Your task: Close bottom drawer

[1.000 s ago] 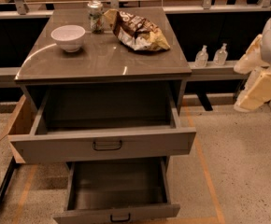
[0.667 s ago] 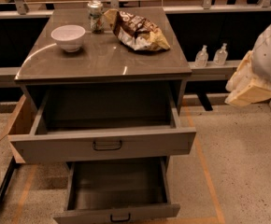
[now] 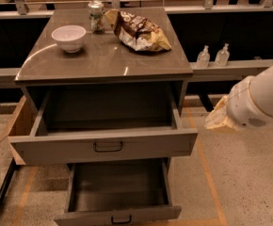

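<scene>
My claw (image 3: 219, 118) hangs right of the table (image 3: 103, 60), touching nothing I can see; can't tell if it's open or closed. The bottom drawer (image 3: 120, 188) sits pulled out, below-left of it, well apart.

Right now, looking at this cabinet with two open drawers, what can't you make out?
- Pincer, camera view, right of the upper drawer: only a pale tip shows past the white arm.
- Bottom drawer: its rear is hidden under the upper drawer.
- Upper drawer's floor: near edge hidden by its own front panel.
- Can: label too small to read.
</scene>
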